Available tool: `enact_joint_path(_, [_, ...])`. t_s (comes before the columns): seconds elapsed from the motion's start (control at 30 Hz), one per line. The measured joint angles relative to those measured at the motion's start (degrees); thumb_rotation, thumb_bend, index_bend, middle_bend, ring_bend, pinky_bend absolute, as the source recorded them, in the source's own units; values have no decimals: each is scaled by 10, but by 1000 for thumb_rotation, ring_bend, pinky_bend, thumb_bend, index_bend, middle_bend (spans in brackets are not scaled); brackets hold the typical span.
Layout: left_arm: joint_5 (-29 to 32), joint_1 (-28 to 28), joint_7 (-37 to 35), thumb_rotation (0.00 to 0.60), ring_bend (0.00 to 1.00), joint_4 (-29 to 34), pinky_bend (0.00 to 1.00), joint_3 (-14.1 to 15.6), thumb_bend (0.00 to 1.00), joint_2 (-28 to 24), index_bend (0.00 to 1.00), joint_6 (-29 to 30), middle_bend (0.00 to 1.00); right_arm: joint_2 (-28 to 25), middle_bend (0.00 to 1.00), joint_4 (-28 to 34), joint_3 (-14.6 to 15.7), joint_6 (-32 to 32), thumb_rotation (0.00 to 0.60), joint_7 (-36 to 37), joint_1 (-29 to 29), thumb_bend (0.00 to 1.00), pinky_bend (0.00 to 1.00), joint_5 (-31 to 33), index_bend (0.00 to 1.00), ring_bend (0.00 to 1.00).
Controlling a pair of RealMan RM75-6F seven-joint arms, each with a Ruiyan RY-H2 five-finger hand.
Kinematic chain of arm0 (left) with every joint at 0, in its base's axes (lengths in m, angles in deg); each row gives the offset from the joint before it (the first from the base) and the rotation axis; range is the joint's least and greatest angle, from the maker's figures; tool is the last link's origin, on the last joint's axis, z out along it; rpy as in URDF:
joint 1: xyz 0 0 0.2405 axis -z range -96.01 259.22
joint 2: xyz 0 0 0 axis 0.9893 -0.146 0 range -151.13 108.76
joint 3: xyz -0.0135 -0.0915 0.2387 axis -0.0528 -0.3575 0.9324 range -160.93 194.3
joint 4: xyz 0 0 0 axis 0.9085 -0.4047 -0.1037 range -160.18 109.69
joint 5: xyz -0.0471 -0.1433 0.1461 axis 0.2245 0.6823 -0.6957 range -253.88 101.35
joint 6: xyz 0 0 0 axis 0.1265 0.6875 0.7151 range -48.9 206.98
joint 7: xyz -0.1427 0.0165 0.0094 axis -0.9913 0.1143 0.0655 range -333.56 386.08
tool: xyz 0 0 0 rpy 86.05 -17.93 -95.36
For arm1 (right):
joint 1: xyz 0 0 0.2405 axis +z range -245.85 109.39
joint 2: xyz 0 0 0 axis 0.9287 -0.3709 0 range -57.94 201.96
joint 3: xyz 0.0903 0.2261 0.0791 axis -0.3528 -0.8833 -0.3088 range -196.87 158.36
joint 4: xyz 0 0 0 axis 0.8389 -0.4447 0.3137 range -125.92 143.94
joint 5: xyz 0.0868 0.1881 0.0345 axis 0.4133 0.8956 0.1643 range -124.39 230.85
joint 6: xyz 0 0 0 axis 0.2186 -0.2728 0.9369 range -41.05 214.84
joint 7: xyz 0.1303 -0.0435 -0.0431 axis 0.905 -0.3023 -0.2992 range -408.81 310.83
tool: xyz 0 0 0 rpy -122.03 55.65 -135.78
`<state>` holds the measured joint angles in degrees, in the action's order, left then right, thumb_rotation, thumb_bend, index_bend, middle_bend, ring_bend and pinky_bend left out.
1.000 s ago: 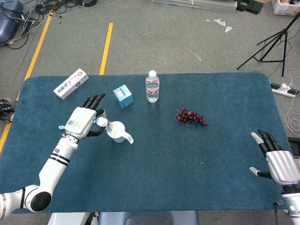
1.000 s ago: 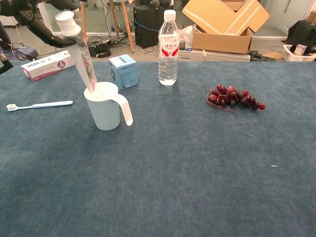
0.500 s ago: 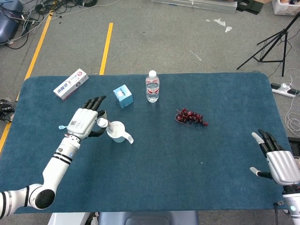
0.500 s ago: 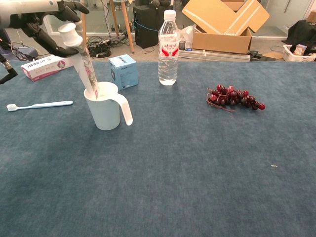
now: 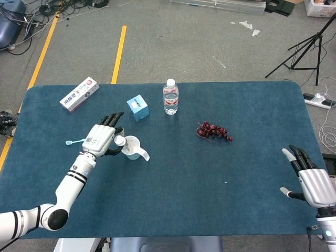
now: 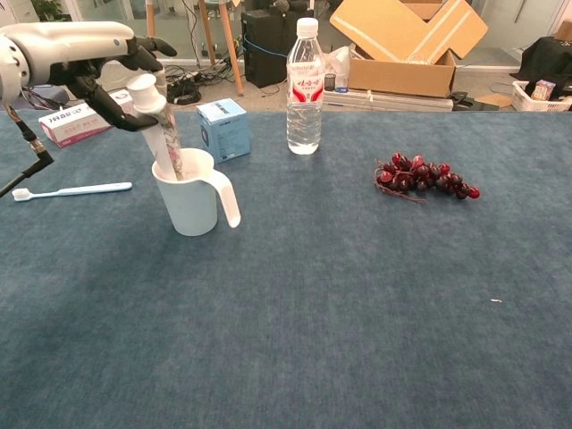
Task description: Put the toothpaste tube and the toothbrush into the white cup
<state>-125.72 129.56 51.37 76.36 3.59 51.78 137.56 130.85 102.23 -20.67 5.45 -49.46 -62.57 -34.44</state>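
Left of centre on the desk (image 5: pixel 173 178), toothpaste tube (image 6: pixel 159 134) tail-down in the white cup (image 6: pixel 189 195), left hand (image 5: pixel 103 139) gripping its capped top, right hand (image 5: pixel 310 180) spread wide, holding nothing, at lower right.

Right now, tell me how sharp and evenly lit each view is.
Head view: even light, soft shadows, no glare; the toothbrush is small but sharp. Chest view: crisp on the white cup and grapes; the left hand looks slightly soft; bright background.

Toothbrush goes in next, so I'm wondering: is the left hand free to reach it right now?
Probably not yet: the left hand holds the toothpaste tube, standing in the white cup. The toothbrush lies unobstructed close beside the cup.
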Motion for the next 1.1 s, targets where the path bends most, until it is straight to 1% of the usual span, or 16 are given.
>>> enact_joint_path(0.33, [14, 10, -17, 600, 17, -47, 110, 3, 474, 31, 689, -19, 42, -2, 14, 1, 1, 0, 600, 3, -1, 0, 390, -1, 31, 44])
enact_joint_path(0.83, [13, 11, -27, 600, 17, -64, 115, 12, 473, 43, 556, -26, 42, -3, 22, 3, 1, 4, 600, 0, 0, 0, 390, 2, 31, 43])
enact_joint_path(1.1, [15, 12, -28, 600, 17, -77, 120, 16, 473, 53, 410, -31, 42, -4, 22, 3, 0, 2, 600, 4, 0, 0, 390, 2, 31, 43])
